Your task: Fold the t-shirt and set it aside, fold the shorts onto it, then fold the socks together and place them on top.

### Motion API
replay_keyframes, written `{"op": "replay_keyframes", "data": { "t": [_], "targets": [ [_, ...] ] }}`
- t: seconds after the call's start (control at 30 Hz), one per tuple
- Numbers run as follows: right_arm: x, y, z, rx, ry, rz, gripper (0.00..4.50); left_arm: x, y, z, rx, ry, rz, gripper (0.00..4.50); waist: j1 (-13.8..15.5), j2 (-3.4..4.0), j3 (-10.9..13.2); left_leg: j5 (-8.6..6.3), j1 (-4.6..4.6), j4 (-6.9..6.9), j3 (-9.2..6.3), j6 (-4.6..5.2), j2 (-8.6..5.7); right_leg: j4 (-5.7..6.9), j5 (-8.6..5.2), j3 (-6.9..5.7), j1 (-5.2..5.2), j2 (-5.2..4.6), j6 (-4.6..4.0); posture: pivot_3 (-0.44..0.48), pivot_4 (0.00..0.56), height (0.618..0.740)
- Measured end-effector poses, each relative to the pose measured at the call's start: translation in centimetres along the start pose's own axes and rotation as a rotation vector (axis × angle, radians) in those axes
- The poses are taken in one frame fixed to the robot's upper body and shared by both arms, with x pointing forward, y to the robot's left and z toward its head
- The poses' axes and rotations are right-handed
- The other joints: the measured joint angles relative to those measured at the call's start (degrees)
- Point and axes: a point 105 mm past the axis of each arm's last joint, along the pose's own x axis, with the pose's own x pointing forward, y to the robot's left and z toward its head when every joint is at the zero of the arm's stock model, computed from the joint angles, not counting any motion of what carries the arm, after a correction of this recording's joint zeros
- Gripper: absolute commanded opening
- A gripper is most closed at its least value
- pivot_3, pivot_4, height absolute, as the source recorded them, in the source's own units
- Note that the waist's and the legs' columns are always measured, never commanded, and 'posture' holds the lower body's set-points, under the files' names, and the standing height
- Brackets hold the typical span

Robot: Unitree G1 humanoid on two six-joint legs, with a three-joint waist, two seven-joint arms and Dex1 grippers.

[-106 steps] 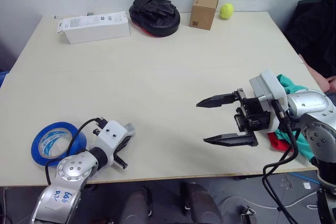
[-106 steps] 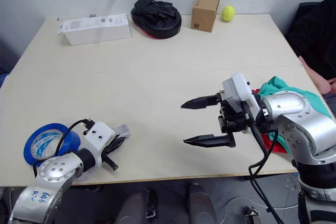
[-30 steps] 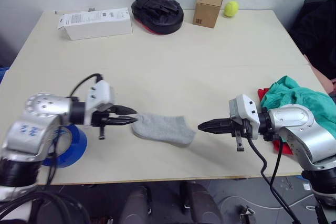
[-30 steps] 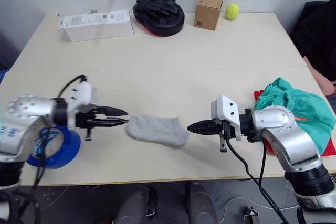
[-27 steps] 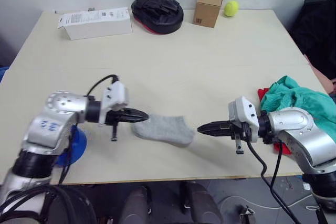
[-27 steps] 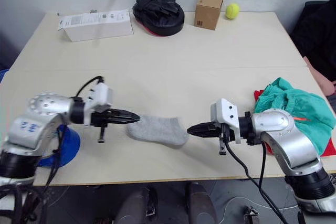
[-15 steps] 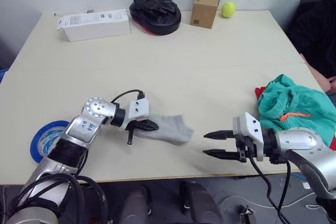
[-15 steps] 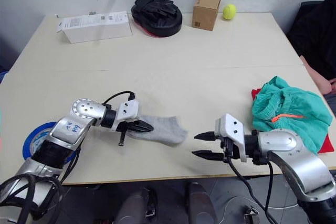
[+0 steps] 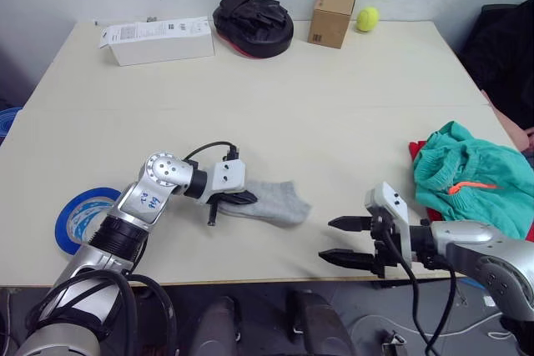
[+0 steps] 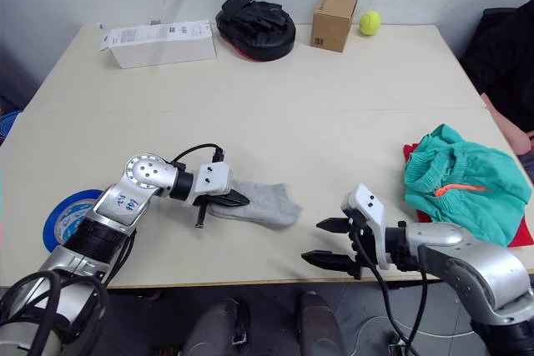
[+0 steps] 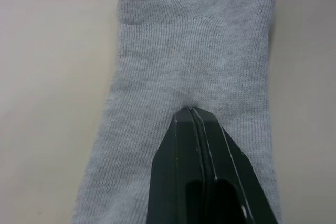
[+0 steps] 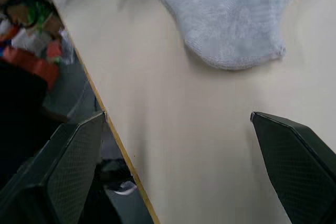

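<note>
Nearest me, my right gripper [image 10: 327,242] hangs low over the front edge of the table [image 9: 275,81] with its fingers spread wide and nothing between them. The bare tabletop lies under it, and the socks [image 9: 271,203] sit ahead of its tips, apart from them, heel and cuff end toward me in the right wrist view.

My left gripper [image 9: 244,198] is pressed shut, its two black fingers closed flat together with their tip resting on the socks about mid-foot. From the left wrist view I cannot tell whether any knit is pinched between them or the tip only lies on top.

The socks look light grey, heathered, finely ribbed, lying flat as one low shape; whether that is one sock or two stacked I cannot tell. I judge them very light, limp and a little clingy, so they will drag and bunch rather than slide cleanly. A firm pinch at the cuff edge and another at the toe should let me double them over.

Beyond my right gripper, off to its outer side, the shorts [image 10: 455,181] lie heaped in teal folds with an orange cord showing, on top of the t-shirt [image 10: 410,152], whose red edge peeks from beneath. That pile is soft and uneven, so the socks may roll off it.
</note>
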Motion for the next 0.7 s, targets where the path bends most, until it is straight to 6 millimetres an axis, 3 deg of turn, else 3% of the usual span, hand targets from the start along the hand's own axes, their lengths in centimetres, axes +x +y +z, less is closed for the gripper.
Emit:
{"op": "replay_keyframes", "data": {
  "t": [0.27,0.5,0.7],
  "targets": [
    [2.1,-0.2,0.3,0.322,-0.023,0.053,4.48,0.6,-0.4,0.4,-0.006,-0.011,0.010,0.00,0.2,0.06,0.0,0.03,-0.09,-0.26,-0.05,-0.03,-0.07,-0.10,0.00,-0.12,-0.11,-0.15,0.00,0.000,0.150,0.740],
    [3.0,-1.5,1.5,0.477,-0.074,0.059,4.48,2.0,-0.3,1.2,-0.003,-0.028,0.022,0.00,0.2,0.08,-0.1,0.15,-0.11,-0.31,-0.05,0.19,-0.40,-0.11,0.04,-0.15,-0.09,-0.48,0.08,0.000,0.150,0.740],
    [4.3,-2.1,2.6,0.543,-0.114,0.057,4.48,2.0,-0.2,1.3,0.008,-0.023,0.023,0.00,-0.3,0.09,-0.1,0.23,-0.11,-0.36,-0.03,0.32,-0.51,-0.11,0.08,-0.21,-0.07,-0.68,0.14,0.000,0.150,0.740]
  ]
}}
